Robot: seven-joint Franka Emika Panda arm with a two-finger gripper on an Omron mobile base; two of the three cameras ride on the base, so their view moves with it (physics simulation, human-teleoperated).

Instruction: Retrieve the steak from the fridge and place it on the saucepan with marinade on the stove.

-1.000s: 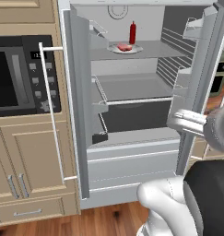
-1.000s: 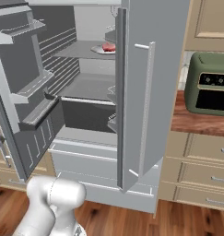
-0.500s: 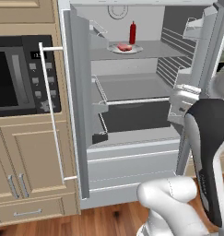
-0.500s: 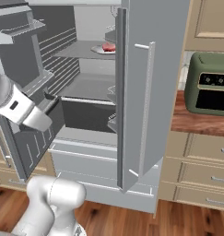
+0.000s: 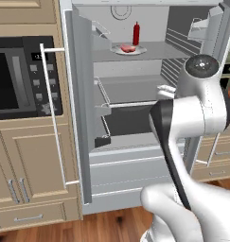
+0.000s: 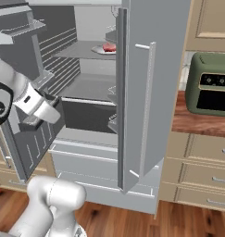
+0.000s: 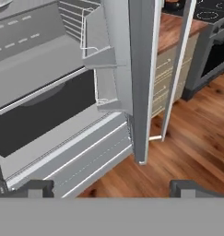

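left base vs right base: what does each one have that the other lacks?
Left base: the black microwave with cabinets below it, and a red bottle behind the plate.
Right base: a clear view of the green toaster oven on a wooden counter, with drawers beneath.
Shared: the open fridge, the steak on the top shelf, the white arm in front.

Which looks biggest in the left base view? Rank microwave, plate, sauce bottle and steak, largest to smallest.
1. Microwave, though it also sits nearer the camera.
2. Plate.
3. Sauce bottle; taller than the plate but narrower, so these two are close.
4. Steak, lying on the plate.
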